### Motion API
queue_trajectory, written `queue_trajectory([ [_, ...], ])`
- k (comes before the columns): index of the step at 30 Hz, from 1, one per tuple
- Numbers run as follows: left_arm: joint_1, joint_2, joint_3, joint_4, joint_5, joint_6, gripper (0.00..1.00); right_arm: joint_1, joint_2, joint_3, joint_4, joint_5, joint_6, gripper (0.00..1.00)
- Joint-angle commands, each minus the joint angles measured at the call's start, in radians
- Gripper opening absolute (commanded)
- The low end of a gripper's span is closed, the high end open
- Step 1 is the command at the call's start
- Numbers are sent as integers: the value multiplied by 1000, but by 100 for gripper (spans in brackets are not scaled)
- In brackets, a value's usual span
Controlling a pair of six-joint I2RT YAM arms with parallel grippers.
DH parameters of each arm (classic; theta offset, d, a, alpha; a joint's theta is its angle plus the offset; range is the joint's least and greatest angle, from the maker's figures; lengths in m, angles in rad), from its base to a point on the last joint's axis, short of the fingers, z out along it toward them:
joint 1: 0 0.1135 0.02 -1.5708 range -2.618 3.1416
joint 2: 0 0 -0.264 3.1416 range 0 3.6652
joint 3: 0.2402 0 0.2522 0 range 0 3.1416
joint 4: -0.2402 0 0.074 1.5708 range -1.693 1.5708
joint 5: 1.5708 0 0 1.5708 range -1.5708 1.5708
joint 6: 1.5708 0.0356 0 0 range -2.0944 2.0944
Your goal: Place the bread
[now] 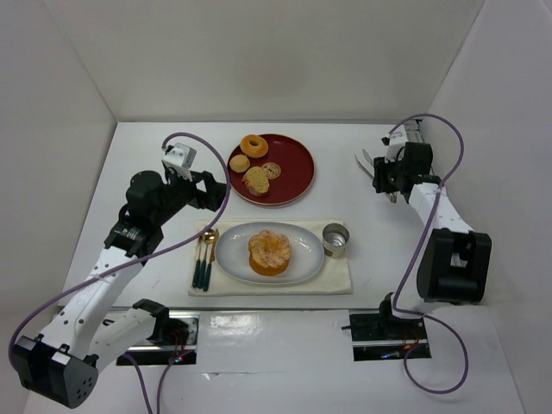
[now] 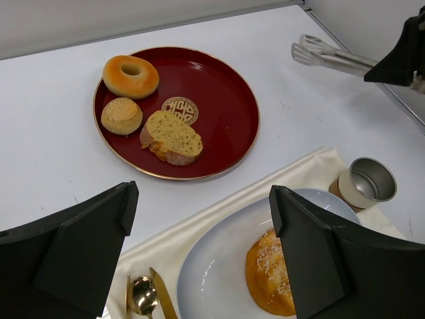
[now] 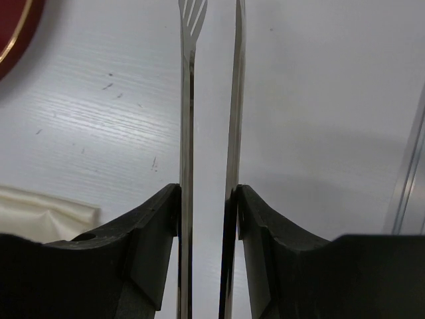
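The top view showed the bread point(image 1: 270, 251) on the pale plate point(image 1: 228, 255), the right wrist view showed the right end effector point(image 3: 207, 199) clamping the tongs point(image 3: 188, 100), and the left end effector point(image 2: 201, 199) hung open, empty.

From above and behind the arm bases, my top camera looks down on the whole table point(image 1: 345, 151). My left wrist camera sits lower and nearer, angled forward and down; it shares the red plate point(image 2: 219, 113), the white plate point(image 2: 212, 272) and the tongs point(image 2: 325, 56) with the top view. My right wrist camera is closest, staring along the tongs point(image 3: 188, 133) at tabletop, catching an edge of the red plate point(image 3: 12, 30) top-left.
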State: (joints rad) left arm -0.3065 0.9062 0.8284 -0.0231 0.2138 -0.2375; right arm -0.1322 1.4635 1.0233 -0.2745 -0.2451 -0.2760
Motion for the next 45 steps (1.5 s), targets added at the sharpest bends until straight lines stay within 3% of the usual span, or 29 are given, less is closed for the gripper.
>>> queue_trajectory([
  [1,-5,-21,-2,45,9,14,100,-3,58,-9,144,53,35,48],
  [15,-5,-21,-2,54,9,14,100,-12,323,63,8,133,35,50],
  [20,-5,-21,-2,54,9,4,100,-12,371,83,-42,144,35,70],
  [22,-5,-21,-2,54,9,4,100,-12,371,83,-42,133,35,85],
  [23,-5,-21,-2,54,9,4,100,-12,371,83,-42,133,35,87],
  [24,-5,-21,-2,54,9,4,100,-12,338,83,-42,124,25,99],
  [25,-5,-21,-2,54,9,4,100,-12,319,74,-42,115,24,100],
  [37,-5,-21,-2,54,18,4,100,-21,-43,63,-106,26,89,100],
  [43,-5,-21,-2,54,18,4,100,-21,-127,-40,9,90,225,100],
  [45,-5,-21,-2,54,18,4,100,-21,-140,-51,9,80,195,100],
])
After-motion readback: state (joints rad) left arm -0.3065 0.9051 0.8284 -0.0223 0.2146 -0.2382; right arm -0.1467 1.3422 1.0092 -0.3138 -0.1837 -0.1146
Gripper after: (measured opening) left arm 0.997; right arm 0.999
